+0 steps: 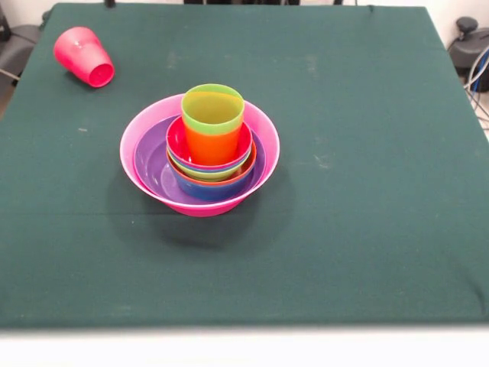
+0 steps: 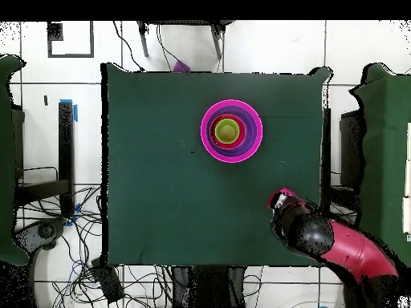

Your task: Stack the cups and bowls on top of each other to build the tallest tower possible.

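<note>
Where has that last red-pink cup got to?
In the front view the red-pink cup lies on its side near the table's far left corner, well apart from the tower of nested bowls in the middle.

A green-clothed table (image 1: 367, 115) bears the pink bowl (image 1: 145, 122) and a toppled red-pink cup (image 1: 82, 56).
</note>
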Available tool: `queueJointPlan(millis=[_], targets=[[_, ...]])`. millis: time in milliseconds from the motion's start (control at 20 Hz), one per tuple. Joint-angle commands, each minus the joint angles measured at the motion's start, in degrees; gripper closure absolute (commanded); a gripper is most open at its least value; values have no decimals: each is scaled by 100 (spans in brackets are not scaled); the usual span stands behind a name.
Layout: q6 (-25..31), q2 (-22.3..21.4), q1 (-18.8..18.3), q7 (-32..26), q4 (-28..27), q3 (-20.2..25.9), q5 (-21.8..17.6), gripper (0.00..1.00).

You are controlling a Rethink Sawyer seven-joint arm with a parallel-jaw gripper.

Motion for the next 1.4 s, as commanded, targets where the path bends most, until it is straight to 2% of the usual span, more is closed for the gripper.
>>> queueJointPlan(millis=[50,400,650,800,1050,1400], targets=[[-481,486,-326,-551,538,916,-886,0],[-764,982,-573,-387,343,926,-1528,0],[-697,1057,-1007,-525,346,1163,-1880,0],[-769,1174,-1110,-457,282,1189,-2113,0],[-601,1134,-1201,-411,231,1276,-2253,0],[-149,948,-1278,-591,162,1359,-2260,0]])
